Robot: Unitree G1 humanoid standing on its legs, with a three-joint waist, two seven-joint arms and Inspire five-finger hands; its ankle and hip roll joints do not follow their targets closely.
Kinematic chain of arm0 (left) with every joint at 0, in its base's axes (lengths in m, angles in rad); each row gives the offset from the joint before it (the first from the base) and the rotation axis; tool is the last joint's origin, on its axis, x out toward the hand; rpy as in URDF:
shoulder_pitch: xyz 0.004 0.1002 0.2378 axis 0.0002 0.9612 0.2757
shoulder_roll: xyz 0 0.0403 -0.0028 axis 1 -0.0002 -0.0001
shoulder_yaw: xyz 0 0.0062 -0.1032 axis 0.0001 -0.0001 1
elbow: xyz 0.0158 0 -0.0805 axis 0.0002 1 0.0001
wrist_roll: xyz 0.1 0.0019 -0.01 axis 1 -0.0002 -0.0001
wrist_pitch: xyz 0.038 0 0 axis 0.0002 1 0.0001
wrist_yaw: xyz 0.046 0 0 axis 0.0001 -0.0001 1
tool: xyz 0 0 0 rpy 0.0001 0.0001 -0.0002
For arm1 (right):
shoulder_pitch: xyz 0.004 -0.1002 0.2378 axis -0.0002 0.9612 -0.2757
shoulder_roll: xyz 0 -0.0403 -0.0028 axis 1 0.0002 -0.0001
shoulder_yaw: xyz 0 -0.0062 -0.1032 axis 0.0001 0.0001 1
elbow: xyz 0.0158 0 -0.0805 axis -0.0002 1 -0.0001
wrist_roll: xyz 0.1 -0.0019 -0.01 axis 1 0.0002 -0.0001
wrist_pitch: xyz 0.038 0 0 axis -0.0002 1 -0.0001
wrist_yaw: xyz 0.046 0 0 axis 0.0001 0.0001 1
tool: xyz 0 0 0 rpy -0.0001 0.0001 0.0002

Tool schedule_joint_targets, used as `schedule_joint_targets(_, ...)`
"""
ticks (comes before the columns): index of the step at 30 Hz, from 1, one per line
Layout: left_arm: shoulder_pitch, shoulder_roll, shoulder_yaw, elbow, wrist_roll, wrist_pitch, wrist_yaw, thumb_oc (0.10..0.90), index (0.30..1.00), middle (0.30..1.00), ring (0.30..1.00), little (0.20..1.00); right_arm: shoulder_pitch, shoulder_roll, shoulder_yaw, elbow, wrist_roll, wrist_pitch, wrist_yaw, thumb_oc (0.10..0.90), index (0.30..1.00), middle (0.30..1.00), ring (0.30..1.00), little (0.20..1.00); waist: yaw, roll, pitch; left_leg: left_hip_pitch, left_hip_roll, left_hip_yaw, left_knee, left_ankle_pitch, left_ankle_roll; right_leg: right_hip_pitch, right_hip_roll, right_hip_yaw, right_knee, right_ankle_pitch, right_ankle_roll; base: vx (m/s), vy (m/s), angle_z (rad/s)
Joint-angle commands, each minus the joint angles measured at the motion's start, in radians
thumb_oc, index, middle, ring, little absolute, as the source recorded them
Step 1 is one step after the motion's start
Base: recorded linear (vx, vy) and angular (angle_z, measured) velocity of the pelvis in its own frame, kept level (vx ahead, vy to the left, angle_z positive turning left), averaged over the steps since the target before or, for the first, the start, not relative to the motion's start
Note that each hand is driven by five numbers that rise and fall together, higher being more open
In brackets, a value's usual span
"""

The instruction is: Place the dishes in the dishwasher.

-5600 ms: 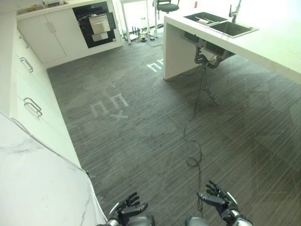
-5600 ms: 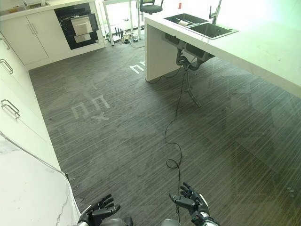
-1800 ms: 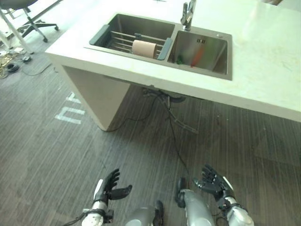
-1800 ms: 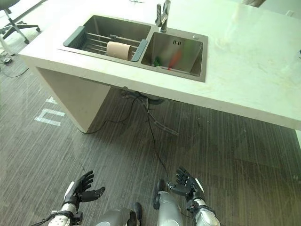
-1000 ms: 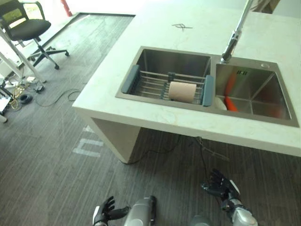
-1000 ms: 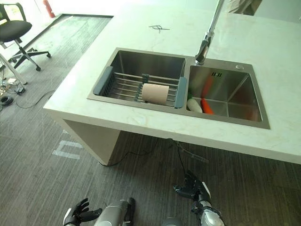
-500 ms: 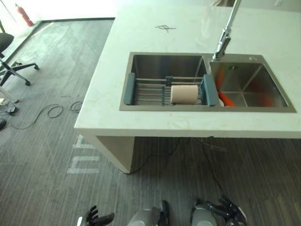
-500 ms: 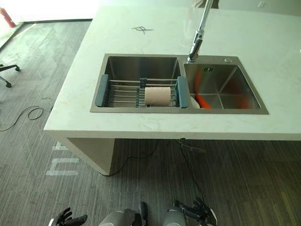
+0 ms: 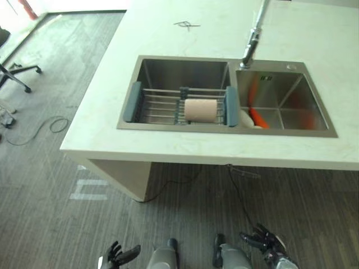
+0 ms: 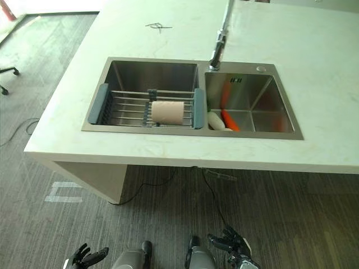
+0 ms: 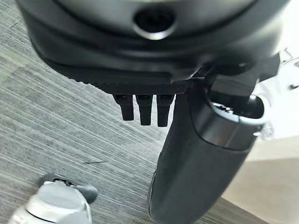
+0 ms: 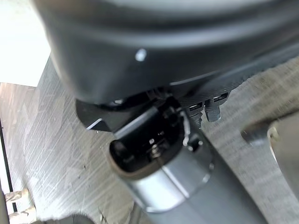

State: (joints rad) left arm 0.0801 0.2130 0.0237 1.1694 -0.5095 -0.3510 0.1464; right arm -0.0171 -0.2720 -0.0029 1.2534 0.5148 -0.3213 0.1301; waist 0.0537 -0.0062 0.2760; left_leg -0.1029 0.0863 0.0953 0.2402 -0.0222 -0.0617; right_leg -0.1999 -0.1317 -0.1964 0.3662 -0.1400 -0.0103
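Note:
A beige cup (image 9: 200, 110) lies on its side on a wire rack (image 9: 162, 106) with grey ends, set across the left basin of a steel sink (image 9: 185, 68). In the right basin rests an orange item (image 9: 257, 115) beside a small, long white object (image 9: 245, 119). My left hand (image 9: 118, 256) hangs low over the floor, well short of the counter, its fingers (image 11: 142, 109) straight and empty. My right hand (image 9: 263, 241) is also low in front of the counter, spread open with nothing in it.
The sink is set in a white counter (image 9: 168, 147) whose front edge overhangs the grey plank floor. A tall faucet (image 9: 252, 40) stands behind the basins. A cable (image 9: 33, 131) and a chair's leg (image 9: 19, 78) lie at the far left, and a white floor mark (image 9: 88, 189) near the counter's base.
The whole picture has shifted, so the camera moved: the sink now sits a little further left. Both hands stay low and open, holding nothing.

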Motion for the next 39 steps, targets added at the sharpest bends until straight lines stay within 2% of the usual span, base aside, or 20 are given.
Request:
schedule_joint_targets(1, 0.029, 0.024, 0.024, -0.026, -0.033, -0.075, 0.013, 0.800, 0.900, 0.900, 0.900, 0.900, 0.012, -0.074, -0.048, -0.012, 0.057, -0.059, -0.046, 0.800, 0.900, 0.900, 0.900, 0.900, -0.009, 0.023, -0.002, -0.022, -0.011, -0.007, 0.060, -0.125, 0.009, 0.079, -0.035, -0.013, -0.066, -0.024, 0.091, 0.11, 0.031, 0.53)
schedule_joint_targets(3, 0.037, 0.023, 0.036, -0.030, -0.036, -0.076, 0.014, 0.800, 0.900, 0.900, 0.900, 0.900, 0.012, -0.072, -0.052, -0.010, 0.062, -0.067, -0.063, 0.800, 0.900, 0.900, 0.900, 0.900, -0.010, 0.028, -0.009, -0.031, -0.011, -0.023, 0.060, -0.123, 0.010, 0.072, -0.027, -0.007, -0.066, -0.020, 0.092, 0.05, 0.069, 0.19)
schedule_joint_targets(4, 0.039, 0.023, 0.039, -0.032, -0.100, -0.095, 0.026, 0.800, 0.900, 0.900, 0.900, 0.900, 0.016, -0.075, -0.074, -0.015, 0.134, -0.075, -0.105, 0.800, 0.900, 0.900, 0.900, 0.900, -0.020, 0.049, -0.016, -0.041, -0.006, -0.032, 0.060, -0.133, 0.012, 0.079, -0.013, -0.015, -0.066, -0.028, 0.082, 0.04, 0.132, -0.14)
schedule_joint_targets(6, 0.037, 0.029, 0.060, -0.031, -0.197, -0.136, 0.035, 0.800, 0.900, 0.900, 0.900, 0.900, 0.025, -0.082, -0.117, -0.003, 0.205, -0.061, -0.098, 0.800, 0.900, 0.900, 0.900, 0.900, -0.029, 0.061, -0.029, -0.048, 0.000, -0.026, 0.060, -0.139, 0.005, 0.088, -0.009, -0.023, -0.066, -0.040, 0.082, 0.06, 0.128, -0.10)
schedule_joint_targets(7, 0.031, 0.037, 0.078, -0.031, -0.202, -0.154, 0.043, 0.800, 0.900, 0.900, 0.900, 0.900, 0.028, -0.084, -0.143, 0.006, 0.190, -0.056, -0.087, 0.800, 0.900, 0.900, 0.900, 0.900, -0.034, 0.065, -0.037, -0.047, 0.006, -0.016, 0.060, -0.142, 0.000, 0.093, -0.011, -0.030, -0.066, -0.046, 0.083, 0.13, 0.144, 0.05)
schedule_joint_targets(8, 0.024, 0.056, 0.113, -0.045, -0.207, -0.208, 0.078, 0.800, 0.900, 0.900, 0.900, 0.900, 0.034, -0.077, -0.157, 0.009, 0.116, -0.066, -0.105, 0.800, 0.900, 0.900, 0.900, 0.900, -0.040, 0.071, -0.045, -0.037, 0.001, -0.025, 0.060, -0.146, 0.001, 0.105, -0.013, -0.027, -0.066, -0.053, 0.082, 0.13, 0.139, 0.04)
schedule_joint_targets(10, 0.023, 0.064, 0.131, -0.056, -0.213, -0.239, 0.095, 0.800, 0.900, 0.900, 0.900, 0.900, 0.037, -0.075, -0.155, 0.013, 0.115, -0.063, -0.115, 0.800, 0.900, 0.900, 0.900, 0.900, -0.040, 0.072, -0.047, -0.029, -0.005, -0.034, 0.060, -0.150, 0.004, 0.113, -0.011, -0.021, -0.066, -0.057, 0.080, 0.12, 0.084, 0.02)
schedule_joint_targets(12, 0.024, 0.078, 0.157, -0.076, -0.187, -0.283, 0.134, 0.800, 0.900, 0.900, 0.900, 0.900, 0.042, -0.080, -0.159, 0.022, 0.137, -0.052, -0.110, 0.800, 0.900, 0.900, 0.900, 0.900, -0.037, 0.072, -0.046, -0.021, -0.011, -0.042, 0.060, -0.153, 0.006, 0.122, -0.010, -0.018, -0.066, -0.061, 0.078, 0.10, 0.053, -0.07)
schedule_joint_targets(16, 0.046, 0.130, 0.231, -0.170, -0.036, -0.401, 0.352, 0.800, 0.900, 0.900, 0.900, 0.900, 0.062, -0.094, -0.192, 0.021, 0.144, -0.057, -0.042, 0.800, 0.900, 0.900, 0.900, 0.900, -0.031, 0.081, -0.057, 0.004, -0.010, -0.034, 0.060, -0.172, 0.012, 0.143, -0.017, -0.029, -0.066, -0.075, 0.079, 0.10, 0.042, -0.09)
schedule_joint_targets(21, 0.064, 0.234, 0.349, -0.363, 0.175, -0.415, 0.580, 0.800, 0.900, 0.900, 0.900, 0.900, 0.076, -0.091, -0.177, -0.015, 0.118, -0.051, -0.052, 0.800, 0.900, 0.900, 0.900, 0.900, -0.023, 0.094, -0.063, 0.001, -0.007, -0.033, 0.060, -0.179, 0.015, 0.139, -0.025, -0.030, -0.066, -0.083, 0.080, 0.02, 0.033, 0.00)
schedule_joint_targets(22, 0.065, 0.257, 0.370, -0.395, 0.194, -0.409, 0.595, 0.800, 0.900, 0.900, 0.900, 0.900, 0.077, -0.092, -0.175, -0.013, 0.116, -0.048, -0.053, 0.800, 0.900, 0.900, 0.900, 0.900, -0.022, 0.097, -0.064, -0.001, -0.007, -0.033, 0.060, -0.179, 0.015, 0.137, -0.026, -0.030, -0.066, -0.083, 0.081, 0.01, 0.050, -0.10)
schedule_joint_targets(23, 0.065, 0.336, 0.433, -0.473, 0.230, -0.398, 0.603, 0.800, 0.900, 0.900, 0.900, 0.900, 0.081, -0.090, -0.167, -0.008, 0.101, -0.047, -0.067, 0.800, 0.900, 0.900, 0.900, 0.900, -0.019, 0.106, -0.068, -0.002, -0.010, -0.035, 0.060, -0.180, 0.018, 0.136, -0.029, -0.027, -0.066, -0.085, 0.083, 0.03, 0.042, -0.09)
schedule_joint_targets(24, 0.064, 0.369, 0.453, -0.502, 0.249, -0.396, 0.603, 0.800, 0.900, 0.900, 0.900, 0.900, 0.083, -0.088, -0.161, -0.007, 0.098, -0.044, -0.074, 0.800, 0.900, 0.900, 0.900, 0.900, -0.017, 0.108, -0.068, 0.004, -0.011, -0.035, 0.060, -0.186, 0.018, 0.142, -0.030, -0.026, -0.066, -0.092, 0.085, 0.03, 0.041, -0.06)
schedule_joint_targets(26, 0.055, 0.446, 0.492, -0.563, 0.271, -0.394, 0.574, 0.800, 0.900, 0.900, 0.900, 0.900, 0.086, -0.085, -0.152, -0.008, 0.094, -0.034, -0.090, 0.800, 0.900, 0.900, 0.900, 0.900, -0.015, 0.115, -0.075, -0.004, -0.011, -0.035, 0.060, -0.181, 0.020, 0.136, -0.032, -0.026, -0.066, -0.088, 0.085, 0.00, 0.000, 0.00)
schedule_joint_targets(28, 0.027, 0.547, 0.522, -0.638, 0.234, -0.380, 0.420, 0.800, 0.900, 0.900, 0.900, 0.900, 0.093, -0.078, -0.142, -0.014, 0.084, -0.021, -0.104, 0.800, 0.900, 0.900, 0.900, 0.900, -0.015, 0.122, -0.082, 0.002, -0.012, -0.029, 0.060, -0.190, 0.019, 0.142, -0.036, -0.028, -0.066, -0.094, 0.090, 0.00, 0.000, 0.00)
schedule_joint_targets(31, -0.040, 0.650, 0.513, -0.772, 0.215, -0.305, 0.291, 0.800, 0.900, 0.900, 0.900, 0.900, 0.100, -0.062, -0.109, -0.045, 0.072, -0.005, -0.110, 0.800, 0.900, 0.900, 0.900, 0.900, -0.025, 0.128, -0.089, -0.006, -0.010, -0.019, 0.060, -0.184, 0.019, 0.130, -0.036, -0.024, -0.066, -0.084, 0.091, 0.00, -0.011, -0.01)
schedule_joint_targets(32, -0.062, 0.672, 0.503, -0.812, 0.207, -0.295, 0.252, 0.800, 0.900, 0.900, 0.900, 0.900, 0.099, -0.058, -0.099, -0.054, 0.074, -0.001, -0.111, 0.800, 0.900, 0.900, 0.900, 0.900, -0.028, 0.130, -0.090, -0.010, -0.009, -0.016, 0.060, -0.184, 0.019, 0.125, -0.037, -0.022, -0.066, -0.083, 0.092, -0.04, -0.040, -0.09)
schedule_joint_targets(33, -0.098, 0.700, 0.479, -0.883, 0.171, -0.286, 0.153, 0.800, 0.900, 0.900, 0.900, 0.900, 0.094, -0.053, -0.088, -0.067, 0.090, 0.007, -0.109, 0.800, 0.900, 0.900, 0.900, 0.900, -0.034, 0.135, -0.089, -0.015, -0.010, -0.009, 0.060, -0.184, 0.019, 0.117, -0.037, -0.014, -0.066, -0.078, 0.096, -0.03, -0.022, -0.10)
schedule_joint_targets(36, -0.165, 0.735, 0.429, -0.975, 0.077, -0.237, -0.035, 0.800, 0.900, 0.900, 0.900, 0.900, 0.086, -0.058, -0.087, -0.076, 0.112, 0.019, -0.100, 0.800, 0.900, 0.900, 0.900, 0.900, -0.045, 0.147, -0.086, -0.021, -0.014, -0.001, 0.060, -0.183, 0.019, 0.106, -0.038, -0.002, -0.066, -0.071, 0.105, -0.05, 0.006, -0.09)
schedule_joint_targets(39, -0.223, 0.772, 0.386, -1.021, 0.068, -0.218, -0.097, 0.800, 0.900, 0.900, 0.900, 0.900, 0.084, -0.065, -0.084, -0.081, 0.106, 0.030, -0.106, 0.800, 0.900, 0.900, 0.900, 0.900, -0.057, 0.156, -0.084, -0.025, -0.021, 0.005, 0.060, -0.183, 0.022, 0.097, -0.039, 0.013, -0.066, -0.063, 0.115, -0.02, 0.004, -0.16)
